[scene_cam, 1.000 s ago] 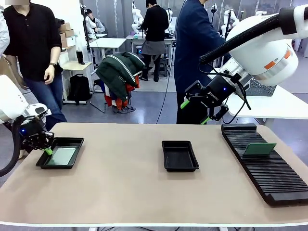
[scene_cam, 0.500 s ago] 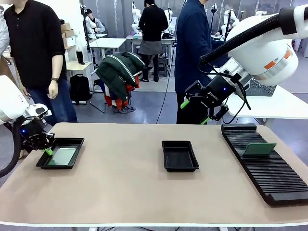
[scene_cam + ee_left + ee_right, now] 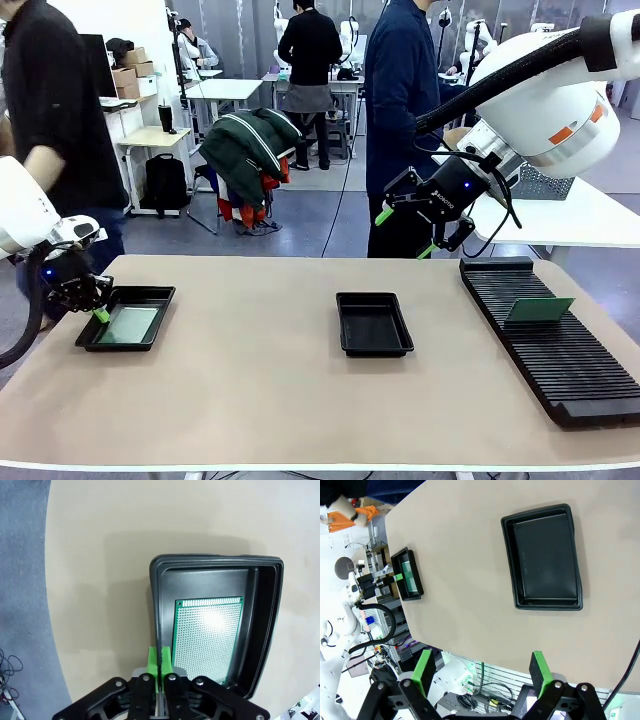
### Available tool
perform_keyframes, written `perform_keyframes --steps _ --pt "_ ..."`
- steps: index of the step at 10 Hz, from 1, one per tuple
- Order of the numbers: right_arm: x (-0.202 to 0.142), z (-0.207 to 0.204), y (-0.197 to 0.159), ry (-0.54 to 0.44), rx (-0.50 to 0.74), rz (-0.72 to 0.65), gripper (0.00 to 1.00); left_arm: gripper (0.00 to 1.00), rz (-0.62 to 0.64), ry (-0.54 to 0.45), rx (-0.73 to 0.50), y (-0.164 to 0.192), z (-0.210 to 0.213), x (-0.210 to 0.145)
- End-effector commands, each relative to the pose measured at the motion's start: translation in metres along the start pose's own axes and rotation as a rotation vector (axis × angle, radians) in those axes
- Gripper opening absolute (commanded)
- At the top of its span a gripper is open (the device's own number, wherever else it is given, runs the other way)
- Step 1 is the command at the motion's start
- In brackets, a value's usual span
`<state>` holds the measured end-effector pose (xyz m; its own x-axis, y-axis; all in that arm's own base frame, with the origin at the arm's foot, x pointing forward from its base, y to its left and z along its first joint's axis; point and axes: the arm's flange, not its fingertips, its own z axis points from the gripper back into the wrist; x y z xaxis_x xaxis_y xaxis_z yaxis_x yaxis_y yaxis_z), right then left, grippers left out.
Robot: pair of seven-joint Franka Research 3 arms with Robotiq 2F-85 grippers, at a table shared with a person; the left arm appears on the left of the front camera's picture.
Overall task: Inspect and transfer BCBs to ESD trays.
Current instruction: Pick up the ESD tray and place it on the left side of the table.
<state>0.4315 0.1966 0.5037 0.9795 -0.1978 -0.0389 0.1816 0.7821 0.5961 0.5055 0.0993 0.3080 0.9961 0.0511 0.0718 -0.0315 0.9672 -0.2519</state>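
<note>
Two trays, two boards on the table
Front: left gripper (image 3: 100, 314) pressed shut at left tray (image 3: 165, 291) rim, board (image 3: 128, 323) flat inside; right gripper (image 3: 405, 232) spread, up in the air; middle tray (image 3: 374, 325); second board (image 3: 540, 309) leans in rack (image 3: 570, 370). Left wrist: pads (image 3: 154, 662) together over the rim. Right wrist: fingers (image 3: 424, 667) wide apart.

Bright, even indoor light falls from overhead. Just ahead of the left gripper (image 3: 159, 655), white glare blooms on the BCB (image 3: 207, 640), washing out its hole pattern. A soft, pale shadow lies on the table (image 3: 100, 580) beyond the ESD tray (image 3: 215, 562). The gripper's own black body is slightly out of focus. Behind it, a person (image 3: 55, 100) looks smeared by motion. The 2 wrist views bend at their edges: beside the right gripper (image 3: 481, 657) the table edge curves, and the other ESD tray (image 3: 542, 555) carries a dull sheen.
</note>
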Motion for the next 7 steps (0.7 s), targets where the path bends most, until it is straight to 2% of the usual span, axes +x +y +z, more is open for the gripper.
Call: perform_keyframes --steps 1,3,4,5,6,7 --pt "0.002 0.0 0.001 -0.003 -0.018 -0.005 1.0 0.03 -0.001 -0.001 0.001 0.001 0.001 0.0" --pt "0.002 0.0 0.001 -0.003 -0.018 -0.005 1.0 0.03 0.0 0.0 0.0 0.0 0.0 0.0" --pt "0.002 0.0 0.001 -0.003 -0.018 -0.005 1.0 0.16 0.015 -0.008 0.006 0.0 0.004 0.0" --pt "0.002 0.0 0.001 -0.003 -0.018 -0.005 1.0 0.2 0.015 -0.014 0.018 -0.002 0.007 -0.002" --pt "0.002 0.0 0.001 -0.003 -0.018 -0.005 1.0 0.33 0.012 -0.013 0.022 -0.003 0.009 -0.003" --pt "0.002 0.0 0.001 -0.003 -0.018 -0.005 1.0 0.38 0.018 -0.012 0.03 -0.003 0.01 -0.004"
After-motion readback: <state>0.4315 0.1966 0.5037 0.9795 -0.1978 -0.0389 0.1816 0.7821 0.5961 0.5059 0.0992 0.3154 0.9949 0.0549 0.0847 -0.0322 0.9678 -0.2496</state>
